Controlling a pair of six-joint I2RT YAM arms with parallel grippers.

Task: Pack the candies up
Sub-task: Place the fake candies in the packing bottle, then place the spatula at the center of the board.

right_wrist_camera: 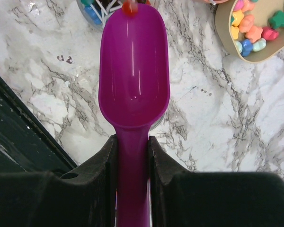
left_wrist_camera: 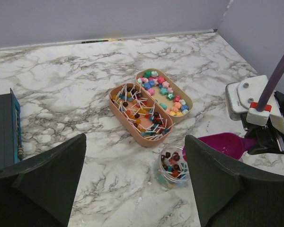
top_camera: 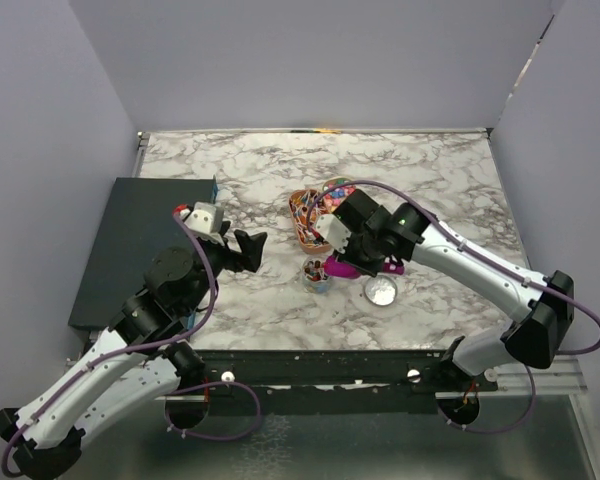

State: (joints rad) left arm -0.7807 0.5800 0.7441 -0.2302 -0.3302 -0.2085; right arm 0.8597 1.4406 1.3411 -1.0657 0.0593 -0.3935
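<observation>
Purple plastic scoop [right_wrist_camera: 134, 71], clamped in the right gripper [right_wrist_camera: 132, 156], tips over the part-filled small clear jar [left_wrist_camera: 173, 166]; most bright bean-sized candies [left_wrist_camera: 163, 90] lie in the tan tray [left_wrist_camera: 146, 140] behind it. Left gripper [left_wrist_camera: 135, 163] gapes empty.

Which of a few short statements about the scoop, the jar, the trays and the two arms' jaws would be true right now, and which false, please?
1. The loose candies lie in the tan tray, beside the orange tray of stick sweets. True.
2. The right jaws are clamped on the handle of the purple scoop. True.
3. The scoop is heaped full. False: its bowl is nearly bare, with one red candy at its tip.
4. The clear jar holds some sweets. True.
5. The left jaws grip the jar. False: they stand open, hold nothing and are apart from the jar.
</observation>
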